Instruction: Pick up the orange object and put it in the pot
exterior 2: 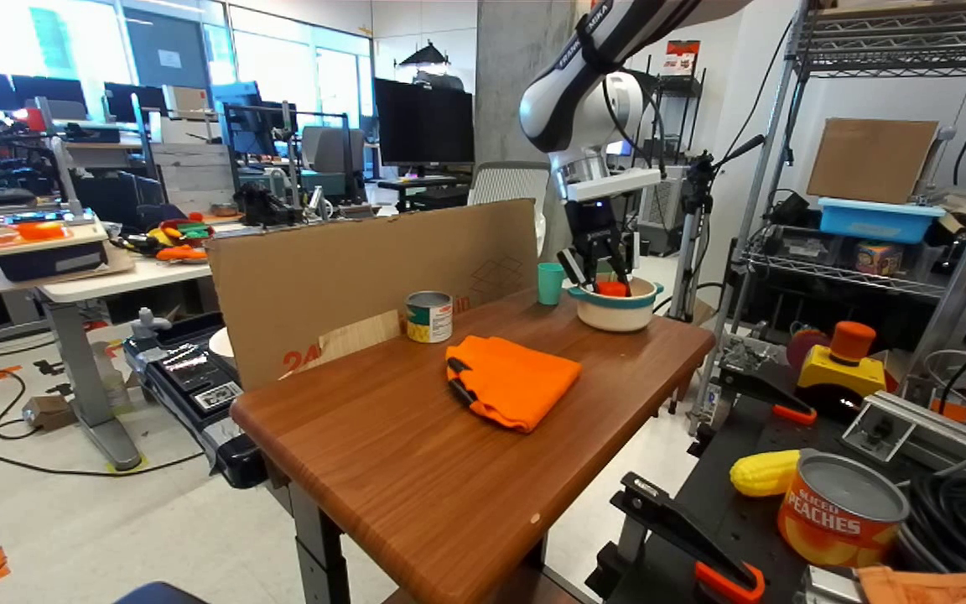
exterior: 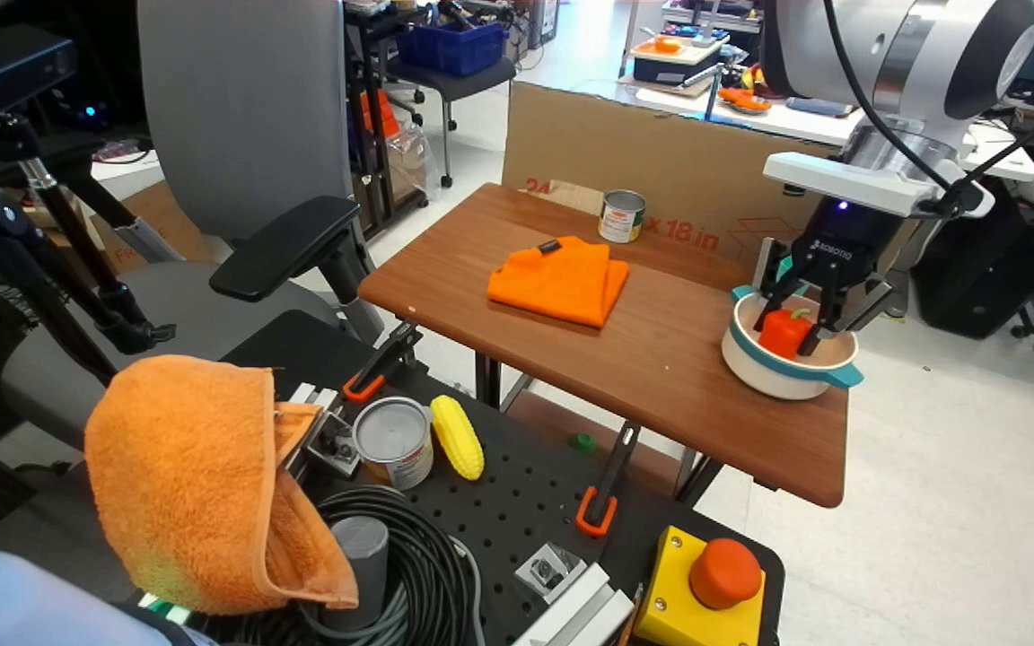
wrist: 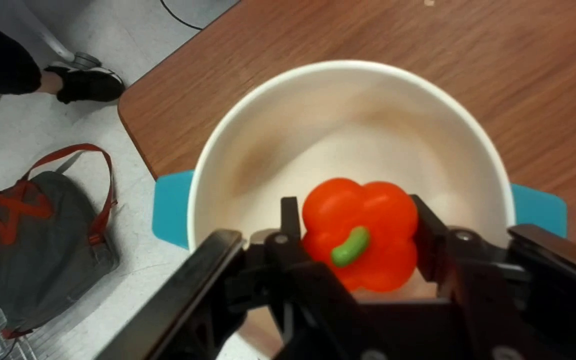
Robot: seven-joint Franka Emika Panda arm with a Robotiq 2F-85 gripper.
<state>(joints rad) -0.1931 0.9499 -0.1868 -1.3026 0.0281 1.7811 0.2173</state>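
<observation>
The orange object is a red-orange bell pepper with a green stem, in the wrist view (wrist: 383, 225) and in both exterior views (exterior: 782, 339) (exterior 2: 613, 288). It is inside the pot, below rim level at least in part; whether it touches the bottom is hidden. The pot is round, cream-white with teal handles, at the table's end (exterior: 764, 368) (exterior 2: 617, 315); its rim (wrist: 348, 65) surrounds the pepper in the wrist view. My gripper (wrist: 355, 212) points down into the pot, one finger on each side of the pepper. Both fingers appear to touch it.
A folded orange cloth (exterior: 557, 283) lies mid-table (exterior 2: 399, 436). A small can (exterior: 622, 217) stands by the cardboard wall (exterior 2: 366, 277). A teal cup (exterior 2: 549, 283) stands beside the pot. The pot is close to the table's corner. A person's foot (wrist: 90, 85) shows on the floor.
</observation>
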